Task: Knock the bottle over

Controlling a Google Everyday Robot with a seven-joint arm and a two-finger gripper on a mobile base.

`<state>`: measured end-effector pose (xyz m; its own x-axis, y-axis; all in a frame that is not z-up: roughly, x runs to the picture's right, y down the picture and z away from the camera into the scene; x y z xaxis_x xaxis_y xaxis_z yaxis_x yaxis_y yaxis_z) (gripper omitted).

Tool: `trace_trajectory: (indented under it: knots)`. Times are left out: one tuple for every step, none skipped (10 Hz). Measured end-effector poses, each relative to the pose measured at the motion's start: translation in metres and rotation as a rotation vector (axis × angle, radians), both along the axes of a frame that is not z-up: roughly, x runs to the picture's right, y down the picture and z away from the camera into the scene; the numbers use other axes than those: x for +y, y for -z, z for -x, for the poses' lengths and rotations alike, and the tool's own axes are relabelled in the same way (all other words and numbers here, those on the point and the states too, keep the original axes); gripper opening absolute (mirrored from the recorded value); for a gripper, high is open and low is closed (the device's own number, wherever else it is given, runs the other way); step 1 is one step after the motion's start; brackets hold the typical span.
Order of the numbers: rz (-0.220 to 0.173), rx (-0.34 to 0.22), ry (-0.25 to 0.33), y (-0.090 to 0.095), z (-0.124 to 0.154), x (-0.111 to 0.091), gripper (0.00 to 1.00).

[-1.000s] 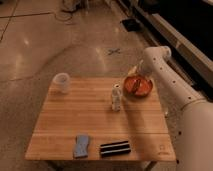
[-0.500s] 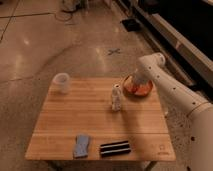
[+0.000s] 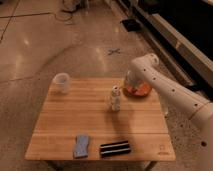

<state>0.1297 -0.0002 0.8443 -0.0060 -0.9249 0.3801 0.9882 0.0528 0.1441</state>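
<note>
Bottle (image 3: 115, 98) stands upright near the middle of the wooden table (image 3: 65, 130), with the cup (image 3: 61, 83) at its 10 o'clock, while the hand (image 3: 131, 82) hangs at its 2 o'clock, seemingly over the orange dish (image 3: 141, 91), its grip state impossible to tell.

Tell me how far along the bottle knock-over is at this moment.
Done: nothing on the bottle itself; it stands upright mid-table. In hand: the gripper hangs low over the table's far right part, right of the bottle and in front of the orange dish, apart from the bottle. Left: close that gap and tip the bottle over.
</note>
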Motion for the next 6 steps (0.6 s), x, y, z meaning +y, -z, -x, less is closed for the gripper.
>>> trace_trajectory:
  knots:
    - [0.007,0.005,0.002,0.007,0.0,0.007,0.76]
    - [0.018,0.012,0.0,0.017,-0.003,0.02,0.76]
    - [0.021,0.011,-0.013,0.022,-0.004,0.025,0.76]
    - [0.024,0.01,-0.024,0.025,-0.006,0.027,0.76]
    - [0.022,0.009,-0.021,0.025,-0.004,0.026,0.76]
    - [0.023,0.006,-0.022,0.025,-0.003,0.026,0.76]
